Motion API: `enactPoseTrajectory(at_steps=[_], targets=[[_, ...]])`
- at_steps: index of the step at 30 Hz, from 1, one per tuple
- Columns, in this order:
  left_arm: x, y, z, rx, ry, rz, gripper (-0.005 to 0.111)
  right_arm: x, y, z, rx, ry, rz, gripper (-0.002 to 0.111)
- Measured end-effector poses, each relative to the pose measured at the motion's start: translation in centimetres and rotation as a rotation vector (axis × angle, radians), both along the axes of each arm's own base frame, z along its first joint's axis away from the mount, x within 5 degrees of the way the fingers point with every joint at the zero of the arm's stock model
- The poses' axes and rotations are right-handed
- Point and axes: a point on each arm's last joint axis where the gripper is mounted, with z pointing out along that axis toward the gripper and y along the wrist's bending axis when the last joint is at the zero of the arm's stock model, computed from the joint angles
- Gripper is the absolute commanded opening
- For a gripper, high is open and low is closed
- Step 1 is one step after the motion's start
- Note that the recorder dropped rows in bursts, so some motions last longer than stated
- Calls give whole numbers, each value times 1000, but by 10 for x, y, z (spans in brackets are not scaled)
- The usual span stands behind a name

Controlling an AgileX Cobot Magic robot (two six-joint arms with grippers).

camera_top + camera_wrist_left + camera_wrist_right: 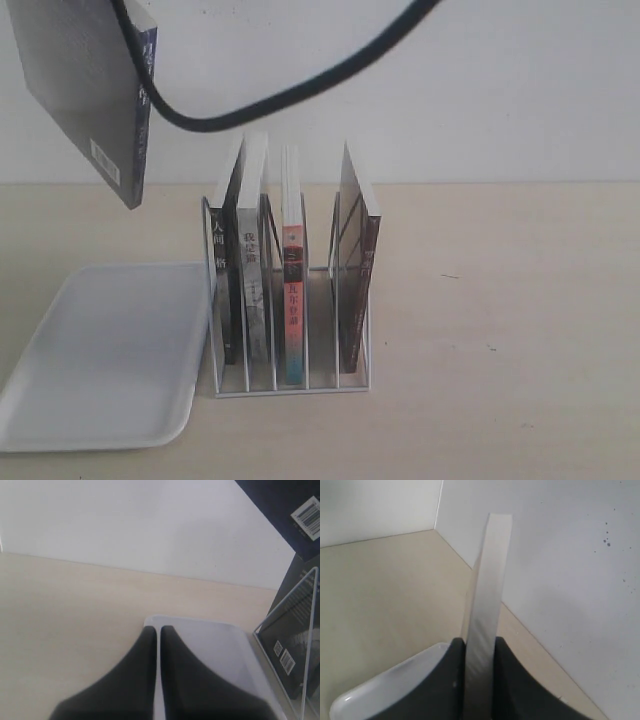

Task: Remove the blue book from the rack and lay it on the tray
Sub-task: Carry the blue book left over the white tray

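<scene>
Bright, soft, even light filled every view and bleached the wall (500, 90) nearly white. The tray (385, 690) below the right pincer (479, 641) carried a dull sheen. The blue book (487, 605) clamped in that pincer blurred near the lens, and the pincer itself read flat black, without detail.

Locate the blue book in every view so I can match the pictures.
Exterior view: the blue book hangs tilted in the upper left corner, above the tray.
Left wrist view: picture's upper right corner, dark cover with barcode.
Right wrist view: edge-on in the middle, pale page edge showing.
Shared landmark: the white tray, in all three.
</scene>
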Motion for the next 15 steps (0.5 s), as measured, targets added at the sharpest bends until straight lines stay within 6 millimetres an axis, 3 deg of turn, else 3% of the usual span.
enactPoseTrajectory(at_steps=[5,15], targets=[[0,0,0,0,0,0,4,7,12,-19,-105,-47,40,0],[0,0,0,0,0,0,4,25,46,-76,-336,-139,153,0]])
